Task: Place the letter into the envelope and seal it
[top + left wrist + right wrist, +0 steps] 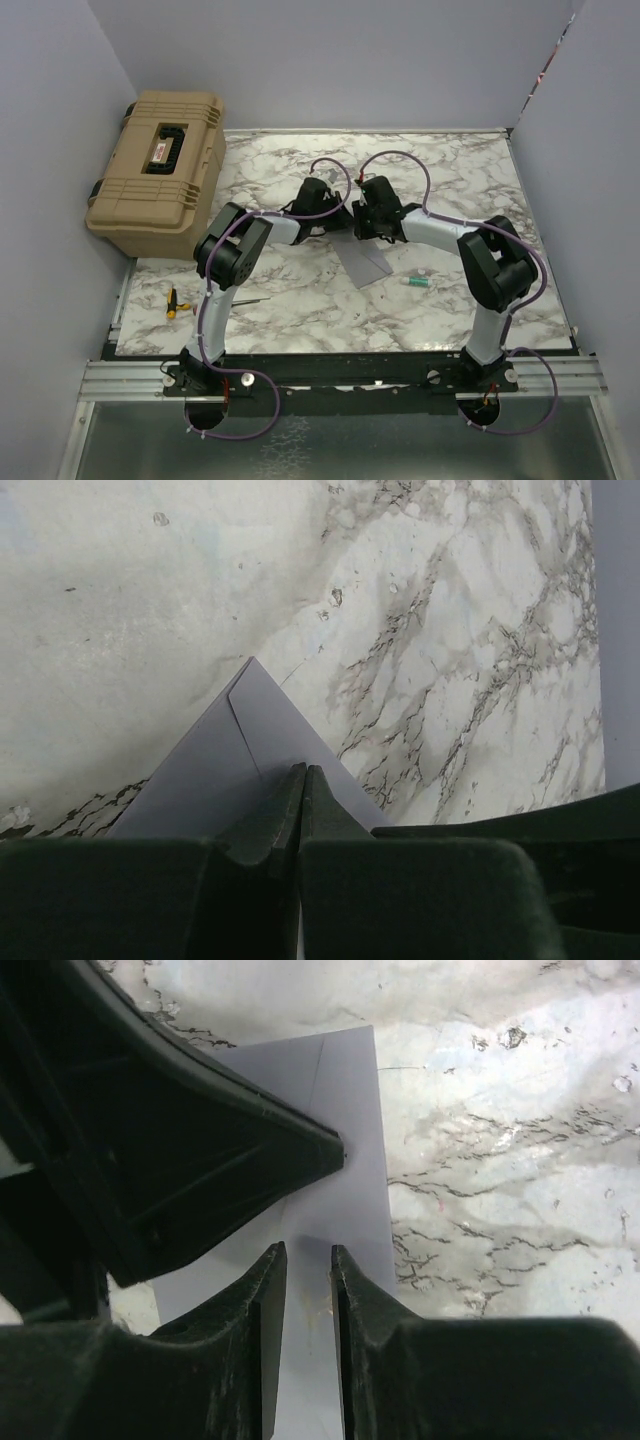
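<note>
- On marble table [280,300], mid-field, both arms meet; tan hard case [160,170] sits far-left.
- envelope [367,264]: flat, skewed to table edges, runs from left pincer [302,772] and right pincer [308,1255] toward arm bases; both arms equally near.
- letter: not visible, likely already inside.
- left pincer: clenched, tips on envelope; pinching or pressing, unclear.
- right pincer: slightly parted over envelope, gripping nothing visible.

Soft, even overhead light was spread over the marble table [300,300], top view was bright and sharp, the 2 wrist views were dimmer with blurred dark foregrounds, a grey shadow lay across the envelope [350,1130].
</note>
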Available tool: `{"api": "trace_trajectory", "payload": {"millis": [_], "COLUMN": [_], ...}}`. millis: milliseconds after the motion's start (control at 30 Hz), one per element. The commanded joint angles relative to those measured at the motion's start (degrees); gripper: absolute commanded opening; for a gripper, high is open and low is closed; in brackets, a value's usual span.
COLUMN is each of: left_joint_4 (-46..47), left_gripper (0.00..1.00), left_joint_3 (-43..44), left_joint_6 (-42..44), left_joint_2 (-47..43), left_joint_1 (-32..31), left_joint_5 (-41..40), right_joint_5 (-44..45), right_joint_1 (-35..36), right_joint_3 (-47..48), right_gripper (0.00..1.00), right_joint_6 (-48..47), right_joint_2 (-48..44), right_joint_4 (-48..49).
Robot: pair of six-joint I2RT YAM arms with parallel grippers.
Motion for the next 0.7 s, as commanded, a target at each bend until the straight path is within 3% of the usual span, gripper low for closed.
{"api": "trace_trajectory", "payload": {"millis": [0, 467, 667], "left_joint_4": [-5.2, -4.7, -4.7], "left_gripper": [0.00, 0.00, 0.00], "left_joint_3": [-4.0, -3.9, -3.5], "left_joint_6": [-0.4, -1.4, -1.8], "left_joint_2": [4.2, 4.6, 4.9], "left_joint_1": [0.6, 1.8, 2.2], "left_joint_5": [-0.5, -0.1, 0.0], "right_joint_5": [0.2, -0.8, -2.1], "right_joint_1": [-0.1, 2.5, 3.0], "right_joint_3": [2.5, -2.3, -6.0], "right_gripper": [0.27, 0.24, 0.28], "right_joint_6": [0.7, -4.0, -5.3], "right_joint_2": [3.6, 5.1, 2.5], "right_joint_4": [-2.1, -5.2, -6.7]}}
